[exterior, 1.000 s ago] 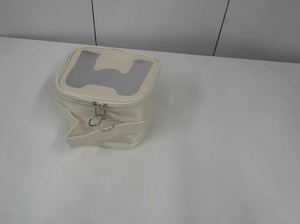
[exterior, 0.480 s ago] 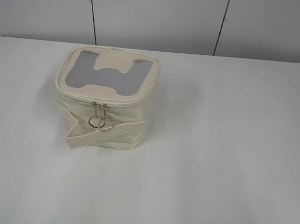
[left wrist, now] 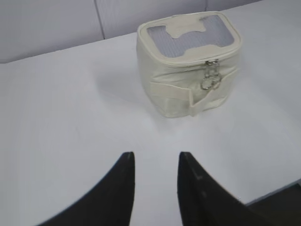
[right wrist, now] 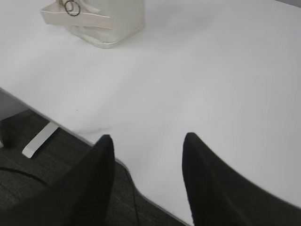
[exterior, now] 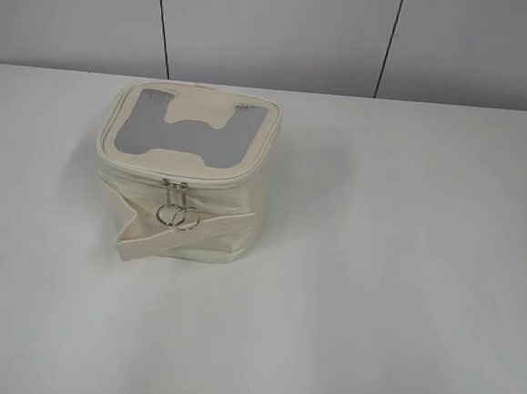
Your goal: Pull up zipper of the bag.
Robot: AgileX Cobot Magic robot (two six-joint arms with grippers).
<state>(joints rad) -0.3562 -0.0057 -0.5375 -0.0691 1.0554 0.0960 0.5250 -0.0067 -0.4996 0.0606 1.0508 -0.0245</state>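
The small boxy cream bag [exterior: 220, 171] stands left of centre on the white table, its cream top panel showing a grey H-shaped window. Its zipper [exterior: 175, 189] runs round the top rim, and two silver sliders sit together at the front with ring pulls hanging down. The bag [left wrist: 176, 89] and zipper [left wrist: 210, 75] also show in the left wrist view. My left gripper [left wrist: 156, 155] is open and empty, well short of the bag. My right gripper [right wrist: 148, 139] is open and empty near the table's front edge, far from the bag [right wrist: 120, 21]. Neither gripper shows in the exterior view.
A flat cream strap [exterior: 174, 237] crosses the bag's front. The white table [exterior: 394, 280] ends at a grey panelled wall behind. In the right wrist view the table's front edge [right wrist: 80, 134] and dark floor with a metal table foot [right wrist: 38, 140] show below.
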